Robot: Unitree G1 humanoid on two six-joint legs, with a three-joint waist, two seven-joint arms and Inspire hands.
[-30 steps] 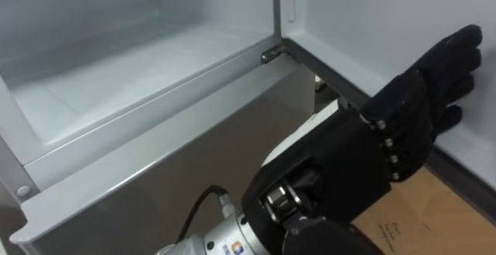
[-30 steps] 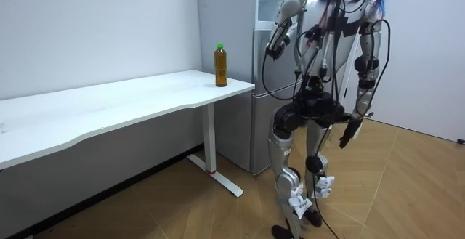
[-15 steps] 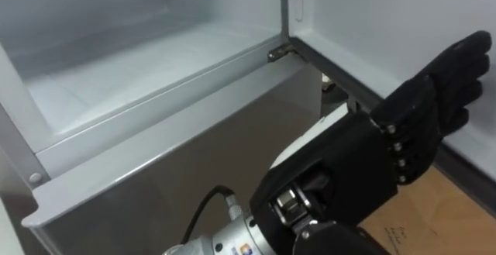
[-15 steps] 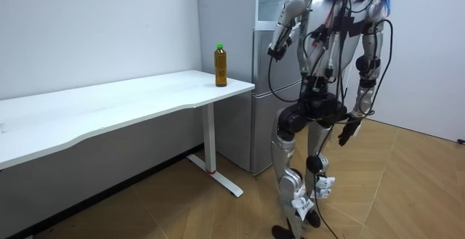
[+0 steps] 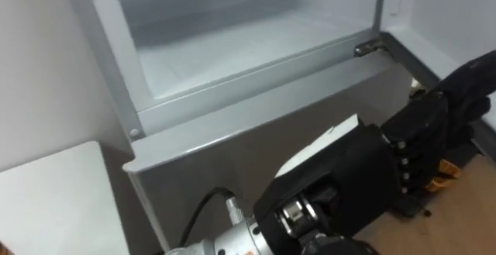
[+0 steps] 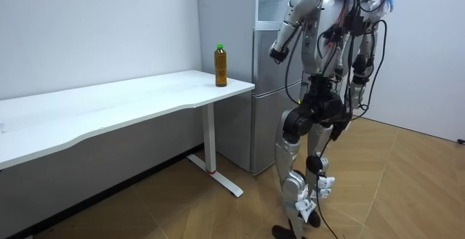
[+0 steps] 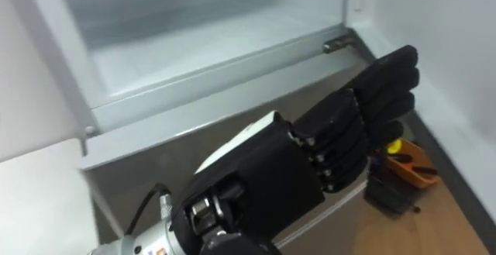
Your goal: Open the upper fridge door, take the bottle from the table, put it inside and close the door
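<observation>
We find the bottle (image 6: 221,65) standing upright on the white counter (image 6: 109,108), its long axis straight up and down and its green cap pointing at the ceiling. It is a slim bottle, amber-brown through most of its height, and any label is too small for us to read. It stands at the counter's end closest to the fridge (image 6: 263,101), well apart from the fingers (image 7: 380,84), lower than them and off to the room view's left. The left hand (image 7: 310,162) is raised before the fridge with the fingers straight and held side by side, holding nothing. They slant up toward the hinge corner of the open upper compartment (image 5: 232,38), whose pale floor lies just beyond and above them. We cannot tell whether they touch the fridge front. The open door (image 5: 442,7) rises just past the fingertips on the right. Below the fingers, on the wooden floor, lie an orange thing (image 7: 407,162) and a dark box (image 7: 391,191). The right hand (image 6: 347,121) hangs low beside the hip in the room view.
</observation>
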